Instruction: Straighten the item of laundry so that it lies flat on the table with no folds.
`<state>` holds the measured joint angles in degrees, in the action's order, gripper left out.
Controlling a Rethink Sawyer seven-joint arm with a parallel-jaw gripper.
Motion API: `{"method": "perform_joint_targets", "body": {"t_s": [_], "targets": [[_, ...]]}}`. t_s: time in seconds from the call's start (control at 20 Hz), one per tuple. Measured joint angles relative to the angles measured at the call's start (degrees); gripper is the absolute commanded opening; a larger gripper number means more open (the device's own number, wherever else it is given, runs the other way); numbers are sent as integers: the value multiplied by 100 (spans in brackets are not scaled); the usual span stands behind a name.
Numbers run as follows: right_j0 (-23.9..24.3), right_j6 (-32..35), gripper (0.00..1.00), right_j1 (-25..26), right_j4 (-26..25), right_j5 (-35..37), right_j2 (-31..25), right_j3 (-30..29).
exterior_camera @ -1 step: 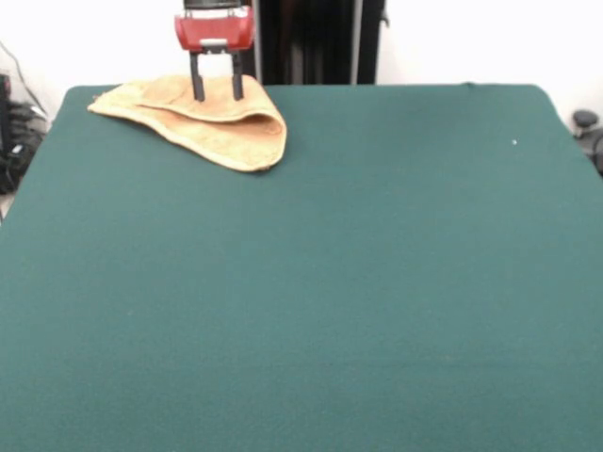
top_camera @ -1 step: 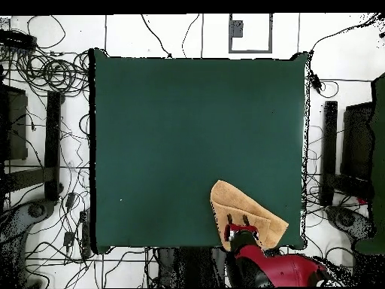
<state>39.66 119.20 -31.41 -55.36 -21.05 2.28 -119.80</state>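
Front view: small orange-tan terry-cloth towel [exterior_camera @ -1 step: 203,122], folded over itself, directly beneath red-and-black end effector [exterior_camera @ -1 step: 217,91], whose fingers are spread, gripping nothing. Large dark green felt-covered table [exterior_camera @ -1 step: 330,282]. Soft, light, limp; best pinched at loose upper edge.

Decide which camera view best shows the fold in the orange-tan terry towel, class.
The front view. There the orange-tan terry towel shows its doubled-over layers, with a rounded fold at its right end, below the open red gripper. The overhead view gives only the towel's outline near the green table's edge, partly under the gripper.
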Motion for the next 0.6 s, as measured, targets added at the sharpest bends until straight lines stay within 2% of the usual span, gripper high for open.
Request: {"method": "perform_joint_targets", "body": {"t_s": [0.6], "targets": [[47,0,100,192,0,-314,66,121]]}}
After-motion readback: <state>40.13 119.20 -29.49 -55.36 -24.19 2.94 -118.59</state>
